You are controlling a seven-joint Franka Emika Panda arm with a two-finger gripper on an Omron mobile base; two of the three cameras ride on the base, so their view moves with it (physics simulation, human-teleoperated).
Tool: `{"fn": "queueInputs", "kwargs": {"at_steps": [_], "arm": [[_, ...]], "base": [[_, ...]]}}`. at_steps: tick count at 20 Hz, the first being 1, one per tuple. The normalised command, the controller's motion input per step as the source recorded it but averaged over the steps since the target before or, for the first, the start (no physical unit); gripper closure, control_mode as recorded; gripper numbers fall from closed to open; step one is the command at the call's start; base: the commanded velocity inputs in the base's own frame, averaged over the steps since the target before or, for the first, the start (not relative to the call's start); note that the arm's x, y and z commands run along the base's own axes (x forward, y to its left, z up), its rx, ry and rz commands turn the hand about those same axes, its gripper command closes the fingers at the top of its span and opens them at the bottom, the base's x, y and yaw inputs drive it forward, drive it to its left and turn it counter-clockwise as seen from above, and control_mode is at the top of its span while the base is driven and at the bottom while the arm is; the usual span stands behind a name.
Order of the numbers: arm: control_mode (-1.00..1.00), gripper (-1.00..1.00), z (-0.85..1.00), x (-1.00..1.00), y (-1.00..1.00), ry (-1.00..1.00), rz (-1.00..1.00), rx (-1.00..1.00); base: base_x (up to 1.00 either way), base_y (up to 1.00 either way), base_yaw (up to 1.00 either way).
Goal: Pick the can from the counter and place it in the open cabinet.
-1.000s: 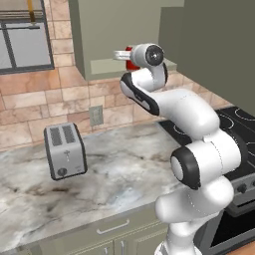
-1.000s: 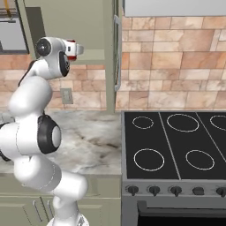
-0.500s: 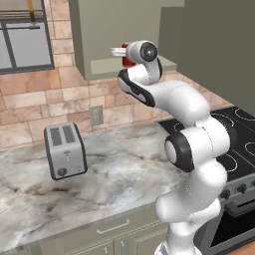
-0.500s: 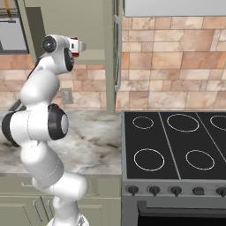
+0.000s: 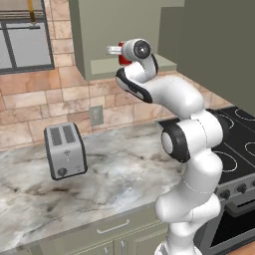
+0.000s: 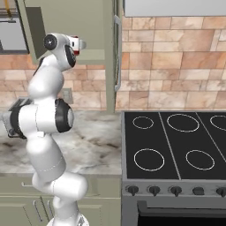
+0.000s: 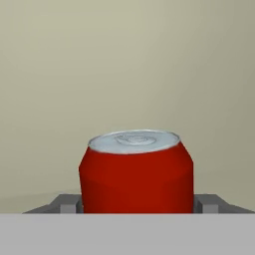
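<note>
The red can (image 7: pixel 136 174), silver top up, stands upright between my gripper's (image 7: pixel 137 205) fingers (image 7: pixel 67 203), which are shut on its sides. Behind it is the plain green inner wall of the cabinet (image 7: pixel 129 60). In the left base view the gripper (image 5: pixel 121 55) holds the can (image 5: pixel 123 60) at the mouth of the sage-green wall cabinet (image 5: pixel 109 30), just above its shelf board (image 5: pixel 167 63). The right base view has the can (image 6: pixel 75 44) at the cabinet's (image 6: pixel 66 17) lower opening. Whether the can touches the shelf I cannot tell. The marble counter (image 5: pixel 114 169) lies far below.
A silver toaster (image 5: pixel 64 151) stands on the counter at the left. The cabinet's open door (image 6: pixel 113 48) juts out beside the arm. A black stove (image 6: pixel 176 145) is to the right. A wall outlet (image 5: pixel 96 115) sits on the tile backsplash.
The hand has lifted the can a little and carried it further toward the cabinet opening. The arm's elbow has swung upward and straightened.
</note>
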Motion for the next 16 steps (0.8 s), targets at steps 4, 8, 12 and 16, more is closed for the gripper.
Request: {"fn": "queueInputs", "kwargs": {"at_steps": [4,8,12,16], "arm": [[-1.0,1.0,-0.45,0.42,0.06,0.0,0.0,0.01],[-1.0,1.0,-0.34,0.47,0.03,0.0,0.0,0.0],[-1.0,1.0,-0.38,0.44,0.01,0.0,0.0,0.0],[-1.0,-1.0,-0.16,0.1,0.0,0.0,0.0,0.0]], "base": [[0.0,0.0,0.0],[0.0,0.0,0.0],[0.0,0.0,0.0],[0.0,0.0,0.0]]}}
